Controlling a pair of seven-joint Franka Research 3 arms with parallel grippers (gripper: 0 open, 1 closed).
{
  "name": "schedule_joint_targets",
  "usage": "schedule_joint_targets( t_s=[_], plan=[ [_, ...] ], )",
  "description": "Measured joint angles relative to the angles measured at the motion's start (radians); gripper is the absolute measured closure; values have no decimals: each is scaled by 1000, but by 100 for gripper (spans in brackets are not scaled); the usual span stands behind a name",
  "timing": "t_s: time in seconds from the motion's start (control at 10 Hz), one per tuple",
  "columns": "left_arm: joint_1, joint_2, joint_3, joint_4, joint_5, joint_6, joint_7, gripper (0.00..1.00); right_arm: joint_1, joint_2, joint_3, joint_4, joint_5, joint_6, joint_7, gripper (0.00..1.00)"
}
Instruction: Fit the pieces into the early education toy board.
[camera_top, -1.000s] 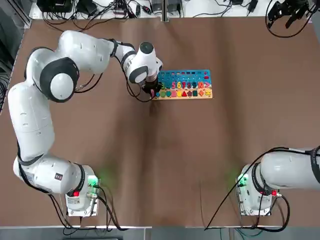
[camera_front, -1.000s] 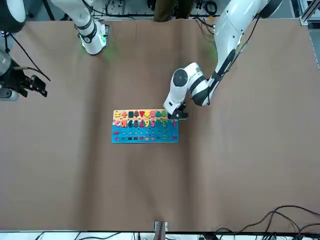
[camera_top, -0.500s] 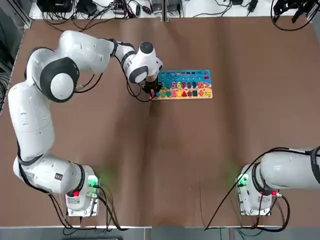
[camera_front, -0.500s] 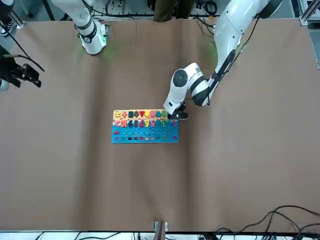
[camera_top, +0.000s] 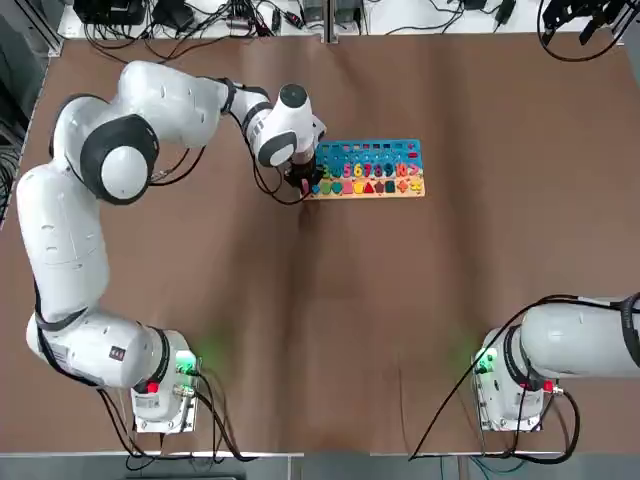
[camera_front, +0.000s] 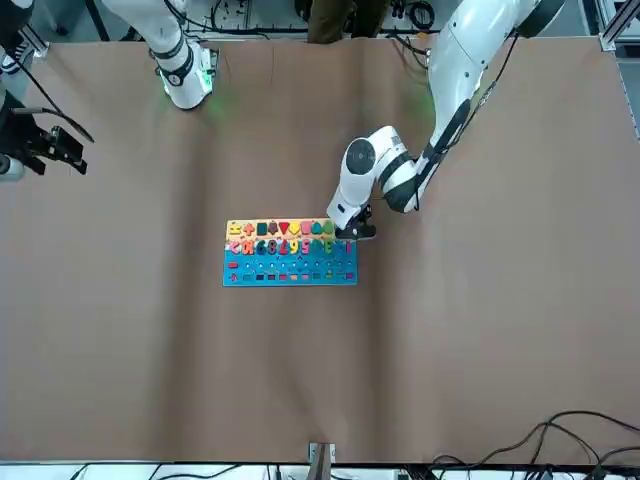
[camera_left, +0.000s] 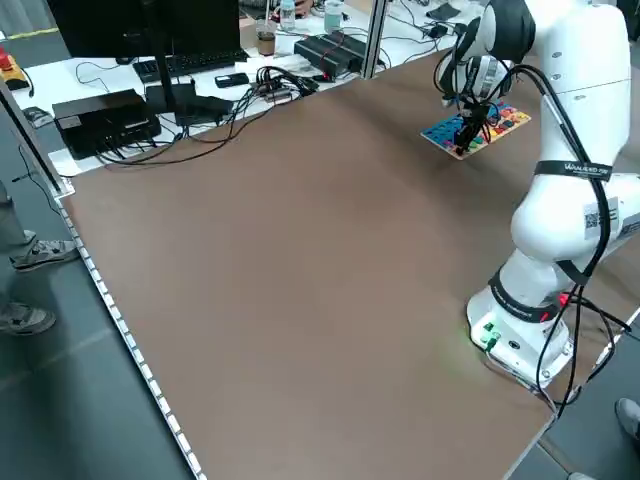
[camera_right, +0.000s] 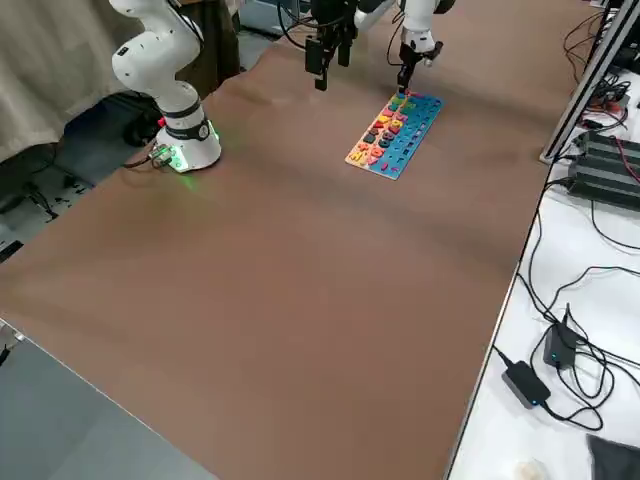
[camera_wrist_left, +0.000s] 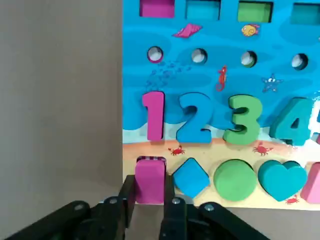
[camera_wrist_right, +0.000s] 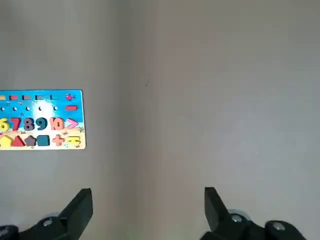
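The early education toy board (camera_top: 372, 152) lies at the table's far middle, its blue half (camera_wrist_left: 215, 90) above a tan strip of coloured shapes. My left gripper (camera_wrist_left: 150, 192) stands at the board's left end (camera_top: 303, 182), shut on a pink rectangular piece (camera_wrist_left: 150, 179). That piece is at the end slot of the tan strip, beside the blue diamond (camera_wrist_left: 190, 177); whether it sits fully in, I cannot tell. My right gripper (camera_wrist_right: 148, 205) hangs open and empty high over the far right corner (camera_top: 590, 15), far from the board (camera_wrist_right: 42, 120).
Numbers and shapes fill the board's rows (camera_front: 290, 262). Cables, a monitor and boxes (camera_left: 110, 115) lie beyond the table's far edge. Bare brown tabletop (camera_top: 330, 320) stretches between the board and the arm bases.
My left gripper and the pink piece have stayed put at the board's end. My right gripper has drifted a little toward the far right corner.
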Motion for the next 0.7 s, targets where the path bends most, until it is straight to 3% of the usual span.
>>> schedule_joint_targets(
  t_s=[0.7],
  plan=[
    [0, 1, 0, 0, 0, 0, 0, 74, 0, 0, -1, 75, 0, -88, 0, 1]
  ],
)
